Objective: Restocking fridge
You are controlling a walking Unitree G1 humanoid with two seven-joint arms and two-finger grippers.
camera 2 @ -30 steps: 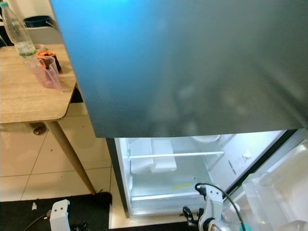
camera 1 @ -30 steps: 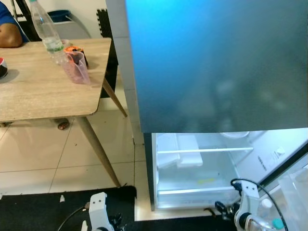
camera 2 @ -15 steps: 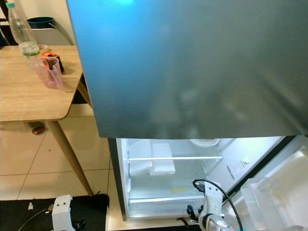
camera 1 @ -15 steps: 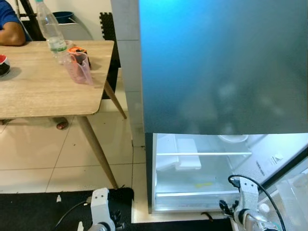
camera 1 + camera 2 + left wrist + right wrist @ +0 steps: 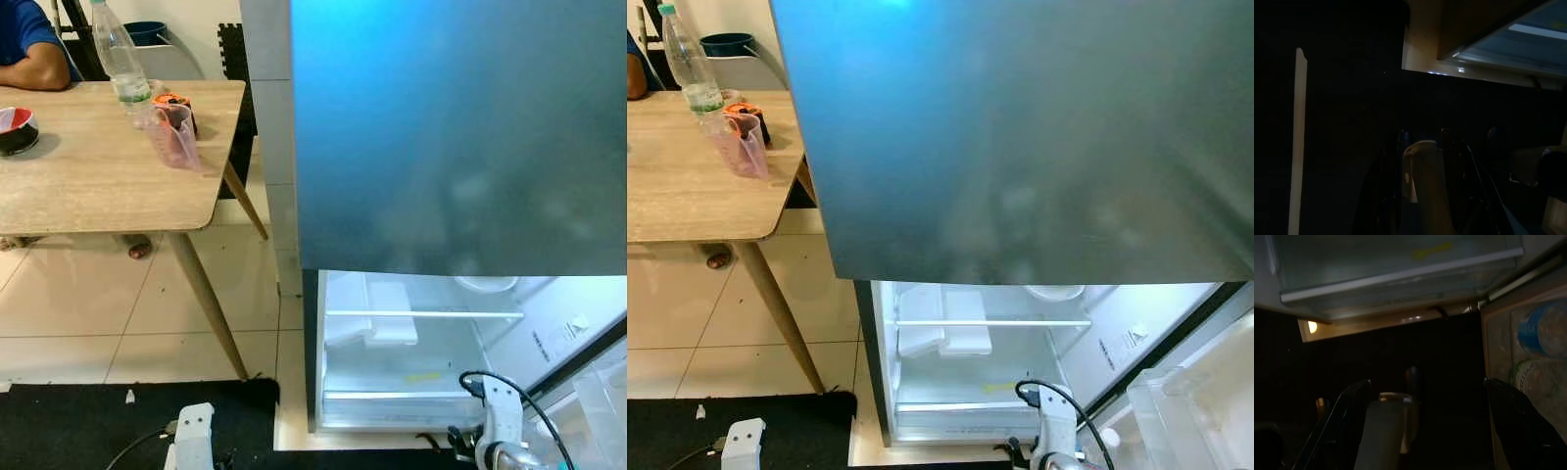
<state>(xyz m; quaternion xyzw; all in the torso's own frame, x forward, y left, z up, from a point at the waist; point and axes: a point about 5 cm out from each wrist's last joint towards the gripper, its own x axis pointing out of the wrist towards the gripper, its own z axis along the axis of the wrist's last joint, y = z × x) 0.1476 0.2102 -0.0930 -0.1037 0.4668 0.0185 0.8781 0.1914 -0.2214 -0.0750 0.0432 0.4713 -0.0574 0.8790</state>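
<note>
Fridge (image 5: 460, 137) lower compartment open, lit; right claw (image 5: 1425, 431) spread before it.

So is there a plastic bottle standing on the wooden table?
Yes, a clear plastic bottle stands upright near the far edge of the wooden table, right beside a pink measuring jug.
</note>
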